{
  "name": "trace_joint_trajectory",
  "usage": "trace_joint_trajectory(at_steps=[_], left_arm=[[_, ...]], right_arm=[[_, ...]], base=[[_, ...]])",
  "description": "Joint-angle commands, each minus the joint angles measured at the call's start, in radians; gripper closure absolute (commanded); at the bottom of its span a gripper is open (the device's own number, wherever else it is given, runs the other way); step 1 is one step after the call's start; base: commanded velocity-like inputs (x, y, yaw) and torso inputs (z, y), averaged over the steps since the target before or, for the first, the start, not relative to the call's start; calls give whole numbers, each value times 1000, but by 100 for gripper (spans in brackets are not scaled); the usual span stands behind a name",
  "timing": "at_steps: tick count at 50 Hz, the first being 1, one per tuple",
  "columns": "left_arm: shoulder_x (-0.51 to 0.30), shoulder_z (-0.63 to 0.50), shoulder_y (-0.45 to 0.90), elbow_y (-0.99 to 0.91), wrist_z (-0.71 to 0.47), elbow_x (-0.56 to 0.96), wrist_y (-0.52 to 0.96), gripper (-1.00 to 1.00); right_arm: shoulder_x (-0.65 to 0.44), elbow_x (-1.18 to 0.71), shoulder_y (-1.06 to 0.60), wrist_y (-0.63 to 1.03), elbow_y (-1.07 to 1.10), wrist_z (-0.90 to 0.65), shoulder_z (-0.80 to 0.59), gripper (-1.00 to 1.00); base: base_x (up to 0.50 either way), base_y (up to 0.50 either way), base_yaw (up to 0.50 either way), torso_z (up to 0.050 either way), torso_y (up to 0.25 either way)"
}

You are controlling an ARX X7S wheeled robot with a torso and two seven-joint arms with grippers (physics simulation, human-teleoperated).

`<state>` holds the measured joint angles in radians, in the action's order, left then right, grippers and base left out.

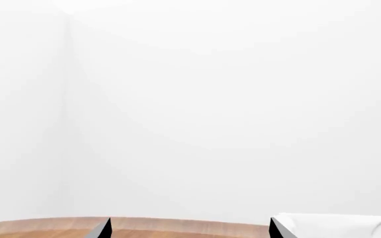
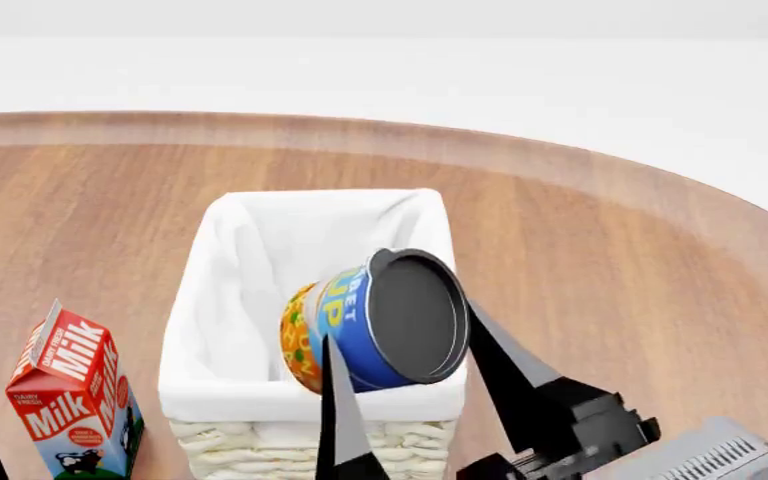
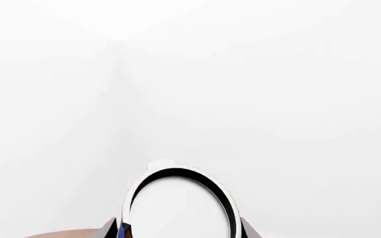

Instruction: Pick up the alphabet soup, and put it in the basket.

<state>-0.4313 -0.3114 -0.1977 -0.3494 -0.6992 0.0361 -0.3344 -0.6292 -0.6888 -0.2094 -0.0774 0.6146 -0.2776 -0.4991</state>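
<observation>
Right gripper (image 2: 404,385) clamps the tilted alphabet soup (image 2: 357,325) above the basket (image 2: 224,300).

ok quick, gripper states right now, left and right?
Left gripper: open, holding nothing.
Right gripper: shut on the soup can, tilted over the basket.

Alphabet soup (image 2: 357,335): metal can, glossy printed paper label, dark smooth end with a raised rim.
Basket (image 2: 224,440): cream woven wicker, rough; white cloth lining (image 2: 244,300), soft, matt, folded over the rim.
Table (image 2: 624,270): wood, visible grain, satin finish.
Milk carton (image 2: 71,405), beside the basket: printed paperboard, slight sheen.
Right gripper (image 2: 411,395): black fingers, matt, smooth.
</observation>
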Motion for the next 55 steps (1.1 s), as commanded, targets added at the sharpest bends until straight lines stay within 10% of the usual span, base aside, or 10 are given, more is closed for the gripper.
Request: trace_joint_trajectory(at_steps=[1, 32, 55], left_arm=[[-1, -2, 2, 3, -1, 1, -1, -100], [-5, -6, 9, 16, -2, 4, -10, -100], [-10, -7, 7, 10, -6, 6, -8, -100]], right_arm=[[33, -15, -202, 211, 38, -112, -6, 100], [246, -34, -833, 835, -314, -237, -180, 100], [397, 67, -1060, 948, -712, -131, -348, 100]], base=[[0, 0, 0, 0, 0], [0, 0, 0, 0, 0], [0, 0, 0, 0, 1]])
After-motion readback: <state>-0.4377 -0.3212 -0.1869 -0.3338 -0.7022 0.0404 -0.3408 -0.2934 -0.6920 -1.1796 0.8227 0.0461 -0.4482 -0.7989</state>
